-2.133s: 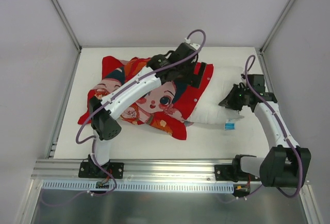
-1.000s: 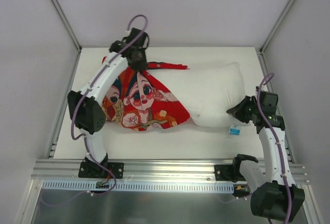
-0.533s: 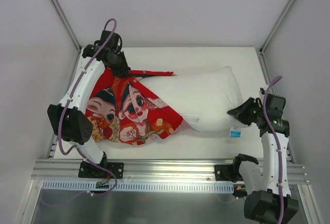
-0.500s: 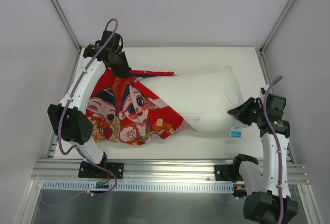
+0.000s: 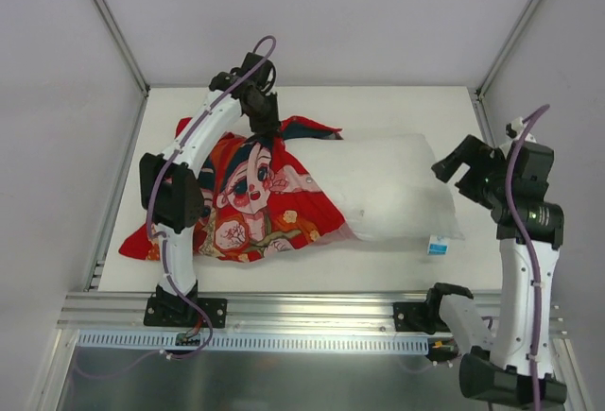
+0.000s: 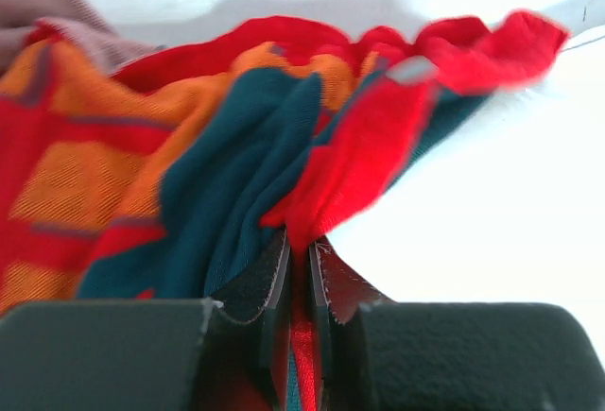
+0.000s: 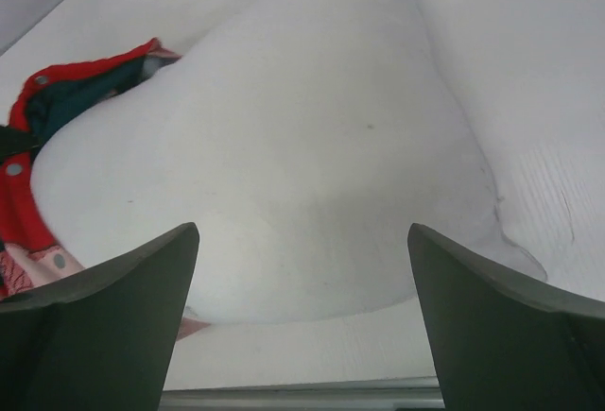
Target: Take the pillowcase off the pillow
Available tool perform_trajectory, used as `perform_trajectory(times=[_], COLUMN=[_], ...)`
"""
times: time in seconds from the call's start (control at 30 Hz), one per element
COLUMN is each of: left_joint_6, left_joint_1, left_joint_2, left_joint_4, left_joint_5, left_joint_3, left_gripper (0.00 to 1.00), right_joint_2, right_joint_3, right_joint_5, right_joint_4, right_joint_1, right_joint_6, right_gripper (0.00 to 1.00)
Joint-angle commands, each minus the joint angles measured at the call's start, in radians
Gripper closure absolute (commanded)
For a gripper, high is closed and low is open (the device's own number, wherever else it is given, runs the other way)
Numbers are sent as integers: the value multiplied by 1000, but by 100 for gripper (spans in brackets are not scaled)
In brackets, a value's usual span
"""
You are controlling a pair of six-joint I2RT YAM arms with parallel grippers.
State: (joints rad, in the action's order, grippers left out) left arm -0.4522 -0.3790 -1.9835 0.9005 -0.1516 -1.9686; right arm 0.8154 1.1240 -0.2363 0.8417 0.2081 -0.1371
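The red pillowcase [image 5: 236, 208] lies crumpled over the left half of the table, cartoon faces up. My left gripper [image 5: 267, 130] is shut on a fold of its far edge; in the left wrist view red and teal pillowcase [image 6: 208, 146] cloth is pinched between the jaws of the left gripper [image 6: 301, 252]. The white pillow [image 5: 392, 194] lies flat to the right, its left end under the red cloth, its blue tag [image 5: 437, 244] at the near right corner. My right gripper [image 5: 454, 169] hangs open off the pillow's right end. The right gripper [image 7: 302, 241] is empty, the pillow [image 7: 284, 146] ahead of it.
The white table [image 5: 416, 109] ends at a metal rail [image 5: 312, 312] at the near edge, where both arm bases are bolted. Grey walls and slanted frame posts [image 5: 109, 24] close in the back and both sides.
My right gripper has opened, let go of the pillow's right end and lifted away. The left gripper has swung right with the pillowcase edge, and the pillow has settled flat.
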Motion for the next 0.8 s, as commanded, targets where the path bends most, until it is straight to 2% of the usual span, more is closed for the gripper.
perform_trajectory(times=[0.0,0.07,0.2,0.23,0.33,0.47,0.53,0.57,0.6,0.63,0.67,0.77], left_joint_6=[20,24,44,61,84,95,131,138,145,168,168,138], left_joint_1=[-26,-34,-32,-32,-32,-32,-41,-52,-82,-119,-135,-196], left_joint_2=[-20,-11,12,17,22,14,23,35,52,124,149,235], left_joint_4=[-15,-17,-15,-14,-5,9,17,21,24,31,34,32], left_joint_5=[-60,-54,-39,-39,-22,-46,-176,-178,-163,-102,-35,23], left_joint_3=[-85,-98,-101,-101,-108,-130,-156,-161,-162,-158,-142,-95], left_gripper=[100,100,100,100,100,100,76,58,25,6,3,2], right_joint_2=[125,181,316,339,430,543,620,636,646,648,643,608], right_joint_3=[150,212,224,220,200,125,100,97,82,68,60,31], right_joint_5=[113,166,281,322,360,312,305,304,305,308,304,198], right_joint_4=[20,20,17,23,30,-28,-35,-50,-62,-94,-108,-194], right_joint_1=[-142,-287,-553,-650,-787,-819,-819,-819,-817,-808,-797,-715], right_joint_6=[28,40,93,102,90,38,25,21,16,-7,-22,-84], right_gripper=[4,4,4,4,4,4,0,8,39,88,99,99])
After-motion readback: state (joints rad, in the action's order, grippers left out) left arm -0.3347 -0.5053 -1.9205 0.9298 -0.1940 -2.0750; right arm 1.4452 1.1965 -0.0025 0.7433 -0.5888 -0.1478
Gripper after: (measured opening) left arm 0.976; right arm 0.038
